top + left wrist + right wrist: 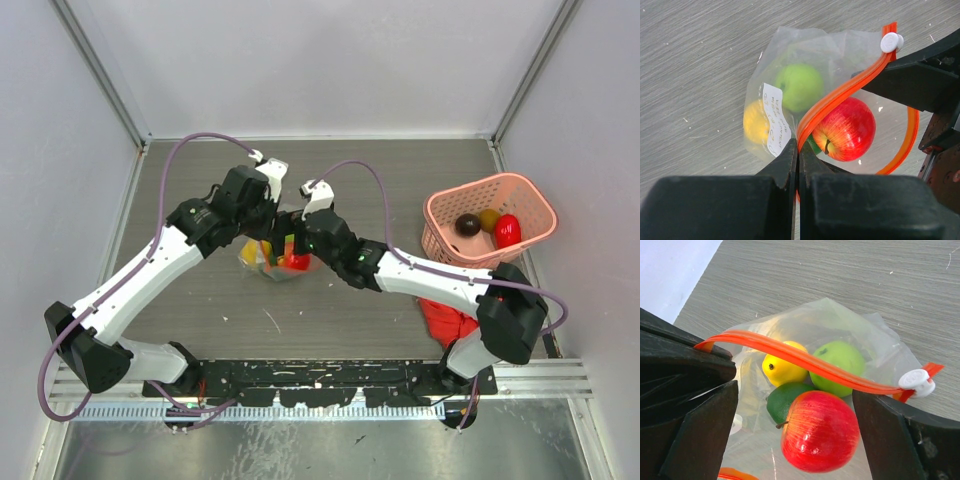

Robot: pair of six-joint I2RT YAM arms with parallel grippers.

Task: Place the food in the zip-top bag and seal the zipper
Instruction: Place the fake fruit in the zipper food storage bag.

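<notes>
The clear zip-top bag (272,256) lies mid-table with its mouth held open. Inside it show a red apple (820,431), a green apple (837,362), a yellow lemon (782,367) and a dark green lime (785,400). My left gripper (799,147) is shut on the orange zipper (840,97) at one end of the strip. The white slider (891,42) sits at the strip's far end. My right gripper (795,430) is open over the bag's mouth, with the red apple below its fingers. In the top view both grippers (265,235) (305,242) meet over the bag.
A pink basket (520,192) at the right holds a dark brown fruit (467,224), an orange one (489,218) and a red one (508,231). A red cloth (447,322) lies under the right arm. Walls enclose the table on the left, back and right.
</notes>
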